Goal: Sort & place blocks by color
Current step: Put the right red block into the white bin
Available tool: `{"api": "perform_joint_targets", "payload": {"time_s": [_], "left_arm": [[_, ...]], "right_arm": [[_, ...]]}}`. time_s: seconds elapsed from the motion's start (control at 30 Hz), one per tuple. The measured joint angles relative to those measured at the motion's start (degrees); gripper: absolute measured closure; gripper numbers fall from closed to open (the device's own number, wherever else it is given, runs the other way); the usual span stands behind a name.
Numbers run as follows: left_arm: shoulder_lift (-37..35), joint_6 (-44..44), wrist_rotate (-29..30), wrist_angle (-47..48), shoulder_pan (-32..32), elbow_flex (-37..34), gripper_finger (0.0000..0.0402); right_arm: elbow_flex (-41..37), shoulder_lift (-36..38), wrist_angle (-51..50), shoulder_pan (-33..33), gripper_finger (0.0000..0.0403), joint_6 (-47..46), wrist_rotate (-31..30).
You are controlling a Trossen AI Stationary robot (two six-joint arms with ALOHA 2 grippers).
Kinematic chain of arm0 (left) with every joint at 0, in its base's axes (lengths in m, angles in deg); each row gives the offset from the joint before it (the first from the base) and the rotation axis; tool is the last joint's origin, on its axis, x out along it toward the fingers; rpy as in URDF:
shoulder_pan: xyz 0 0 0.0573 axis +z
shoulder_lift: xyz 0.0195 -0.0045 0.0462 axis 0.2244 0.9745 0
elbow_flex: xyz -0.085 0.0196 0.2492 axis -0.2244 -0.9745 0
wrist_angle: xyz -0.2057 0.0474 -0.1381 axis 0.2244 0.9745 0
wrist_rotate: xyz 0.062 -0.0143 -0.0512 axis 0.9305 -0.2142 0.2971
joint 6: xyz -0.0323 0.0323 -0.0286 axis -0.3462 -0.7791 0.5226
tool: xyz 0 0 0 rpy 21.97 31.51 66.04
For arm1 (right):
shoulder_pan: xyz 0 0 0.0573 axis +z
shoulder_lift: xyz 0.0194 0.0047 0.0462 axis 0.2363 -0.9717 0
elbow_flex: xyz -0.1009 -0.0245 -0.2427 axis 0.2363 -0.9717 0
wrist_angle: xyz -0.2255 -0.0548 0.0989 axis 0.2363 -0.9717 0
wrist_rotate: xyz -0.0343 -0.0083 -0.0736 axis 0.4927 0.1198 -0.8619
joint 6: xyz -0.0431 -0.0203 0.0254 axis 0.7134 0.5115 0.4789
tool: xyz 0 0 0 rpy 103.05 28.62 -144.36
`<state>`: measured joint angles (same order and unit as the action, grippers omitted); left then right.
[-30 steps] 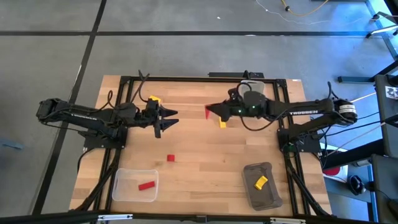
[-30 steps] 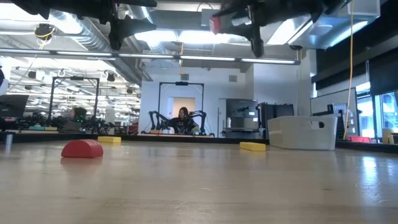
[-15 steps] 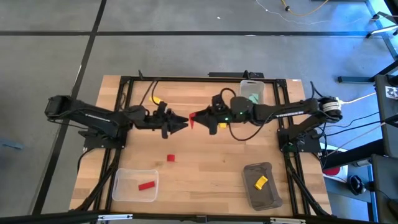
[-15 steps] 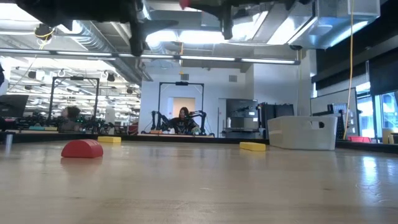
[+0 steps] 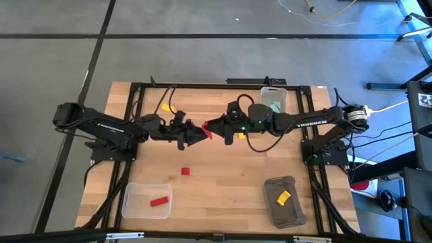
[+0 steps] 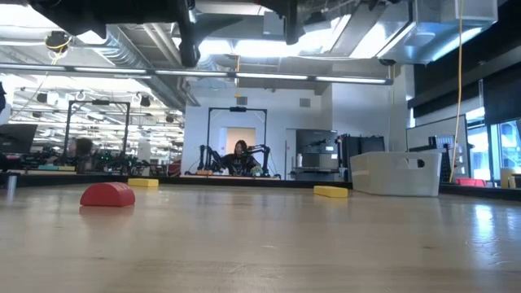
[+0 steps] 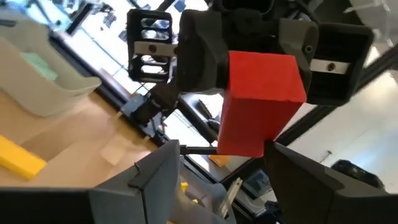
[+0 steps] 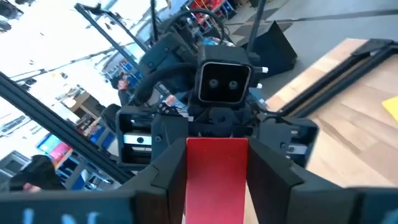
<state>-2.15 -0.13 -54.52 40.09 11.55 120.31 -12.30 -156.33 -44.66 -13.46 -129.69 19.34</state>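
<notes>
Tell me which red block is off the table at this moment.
The red block held mid-air by the right gripper, facing the left gripper. The other two rest lower: one on the table, one in the clear bin.

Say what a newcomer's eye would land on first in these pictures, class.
The two arms meeting tip to tip above the middle of the table: the right gripper holds a red block out to the left gripper, whose open fingers flank the block. Next, the bins at the near edge: a clear one with a red block inside, a grey one with a yellow block.
</notes>
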Motion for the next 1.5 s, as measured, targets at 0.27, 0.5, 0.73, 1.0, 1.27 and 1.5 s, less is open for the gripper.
{"api": "perform_joint_targets", "payload": {"time_s": [0.27,0.5,0.73,1.0,1.27,1.5], "left_arm": [[-0.04,-5.45,-0.92,-8.21,0.05,0.25,0.0174],[0.5,-5.64,2.96,-8.27,0.03,0.33,0.0174],[4.23,-5.1,1.17,-6.03,0.03,5.32,0.0174],[5.09,-5.94,-0.85,-2.86,0.72,6.47,0.0179],[4.68,-4.04,-4.63,-0.35,2.6,6.45,0.0254],[4.68,-3.27,-7.54,-0.12,3.97,6.45,0.0283]], "right_arm": [[-0.12,0.76,2.18,-0.52,0.0271,-1.04,-0.86],[-0.22,0.62,4.22,-0.41,0.0271,-1.91,-2.86],[-0.2,-0.22,5.02,-0.12,0.0271,-3.13,-5.45],[-0.2,-0.32,4.08,0.07,0.0271,-1.16,-4.58],[-0.2,-0.31,2.46,0.09,0.0272,1.33,-0.38],[-0.2,-0.31,2.21,0.04,0.0271,1.46,0.2]]}}
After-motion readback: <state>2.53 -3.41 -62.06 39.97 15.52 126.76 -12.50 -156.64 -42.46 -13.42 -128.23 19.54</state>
